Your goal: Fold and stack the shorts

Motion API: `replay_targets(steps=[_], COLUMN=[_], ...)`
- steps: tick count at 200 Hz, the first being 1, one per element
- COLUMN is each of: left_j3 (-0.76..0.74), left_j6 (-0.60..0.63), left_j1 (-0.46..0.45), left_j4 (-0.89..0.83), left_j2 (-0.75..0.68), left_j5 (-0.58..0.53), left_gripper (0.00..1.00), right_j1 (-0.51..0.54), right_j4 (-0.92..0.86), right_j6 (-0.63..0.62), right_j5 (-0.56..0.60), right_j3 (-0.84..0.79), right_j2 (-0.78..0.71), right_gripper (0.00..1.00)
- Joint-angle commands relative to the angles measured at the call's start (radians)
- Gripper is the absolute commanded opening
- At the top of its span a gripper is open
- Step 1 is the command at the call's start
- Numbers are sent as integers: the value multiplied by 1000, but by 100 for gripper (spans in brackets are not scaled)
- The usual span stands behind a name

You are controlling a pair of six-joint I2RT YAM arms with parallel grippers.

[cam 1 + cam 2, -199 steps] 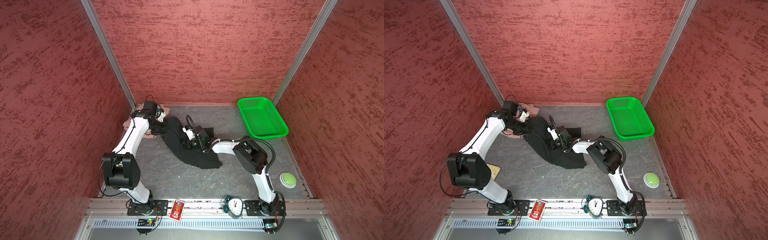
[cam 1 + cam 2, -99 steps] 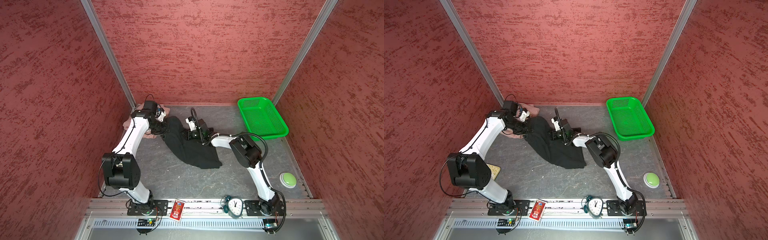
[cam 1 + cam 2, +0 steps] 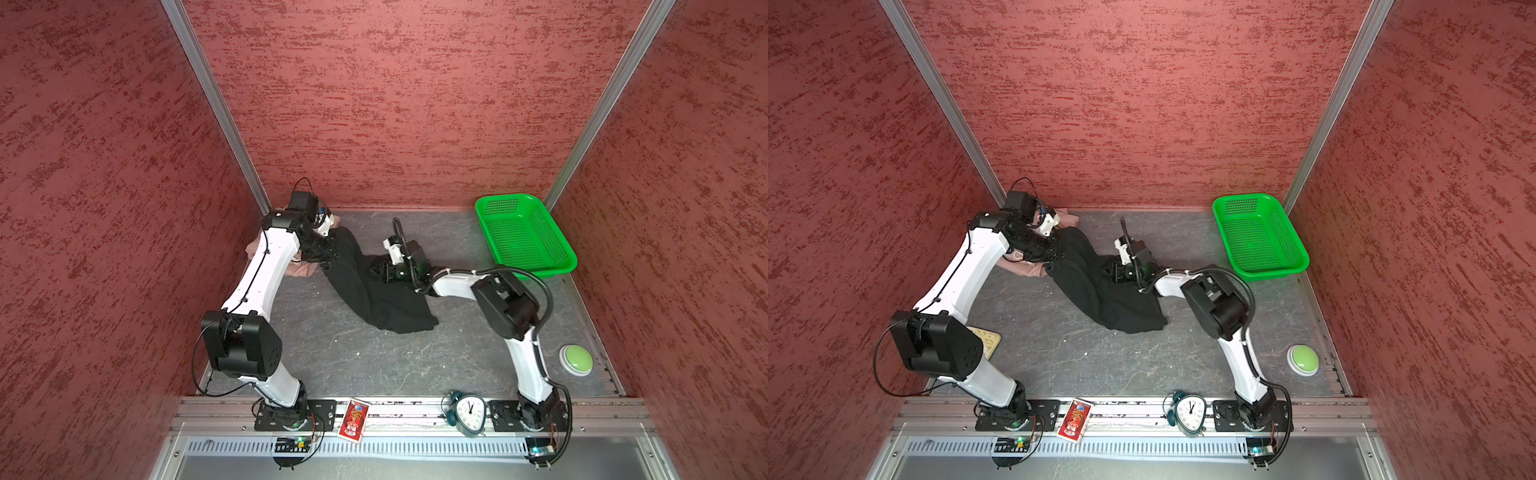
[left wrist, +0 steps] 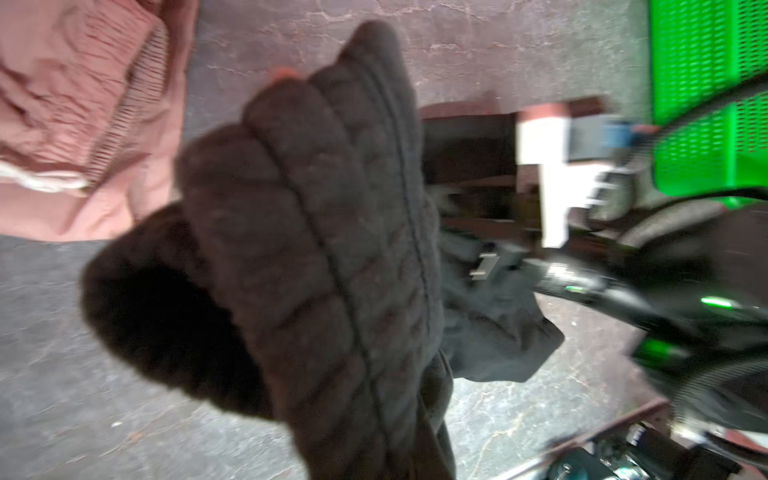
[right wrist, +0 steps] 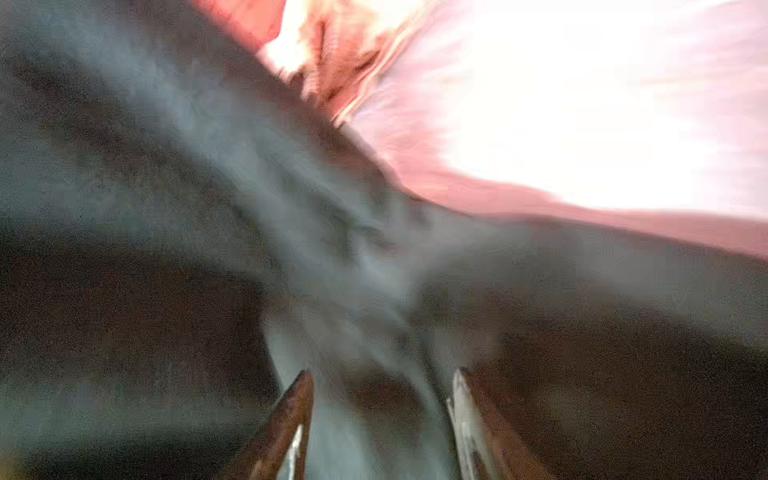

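Black shorts (image 3: pixel 374 291), rumpled, ribbed waistband in clenched L hand (image 3: pixel 327 251); R hand (image 5: pixel 382 376) half-open over cloth.

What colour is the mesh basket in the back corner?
The basket is bright green; it shows best in both top views.

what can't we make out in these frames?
Left gripper: top views, buried behind its wrist and black shorts; left wrist view, waistband covers the fingers.
Right gripper: right wrist view motion-blurred; jaws apart, cloth contact unclear.
Pink shorts: mostly under the left arm, both top views.
Card on front rail: print too small.
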Motion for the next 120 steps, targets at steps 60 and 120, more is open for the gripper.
replay_targets(steps=[60,120], left_j3=[203,305], left_j6=[-4,-72], left_j1=[-157,-317], left_j4=[-180,-221], left_j2=[153,257], left_j5=[-181,-195], left_gripper=[6,6], right_j1=[-37,-31], right_j4=[-262,-169], right_j6=[-35,-6], right_j5=[220,208], right_j3=[-432,-438], right_j2=[-395,-300], right_gripper=[44,23])
